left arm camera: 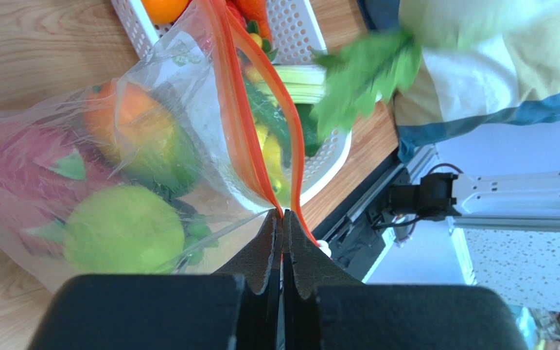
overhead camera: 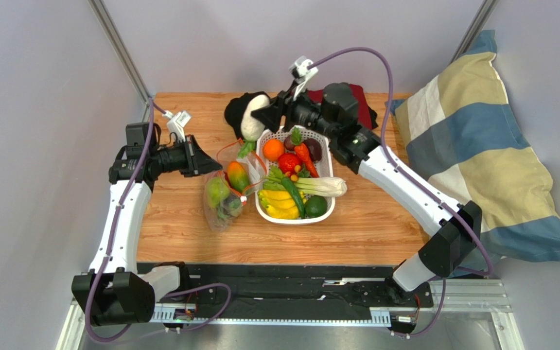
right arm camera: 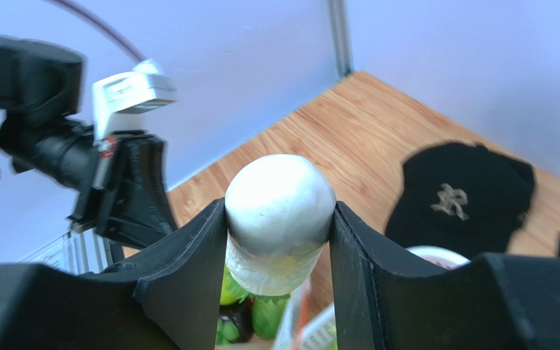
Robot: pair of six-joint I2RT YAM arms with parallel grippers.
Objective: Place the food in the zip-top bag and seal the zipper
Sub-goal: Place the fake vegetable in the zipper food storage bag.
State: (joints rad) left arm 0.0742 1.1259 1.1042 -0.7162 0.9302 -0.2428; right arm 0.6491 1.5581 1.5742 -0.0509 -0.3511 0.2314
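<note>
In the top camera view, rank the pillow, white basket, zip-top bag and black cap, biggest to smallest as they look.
1. pillow
2. white basket
3. zip-top bag, clearly smaller than the basket
4. black cap, partly hidden, so less sure

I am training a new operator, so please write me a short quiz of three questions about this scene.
1. True or false: the left gripper is shut on the red zipper of the zip-top bag.
2. What does the right gripper hold? A) a banana B) the white-stemmed greens C) an orange
3. Fill in: the yellow bananas lie in the white ____.
Key: 1 true; 2 B; 3 basket.
</note>
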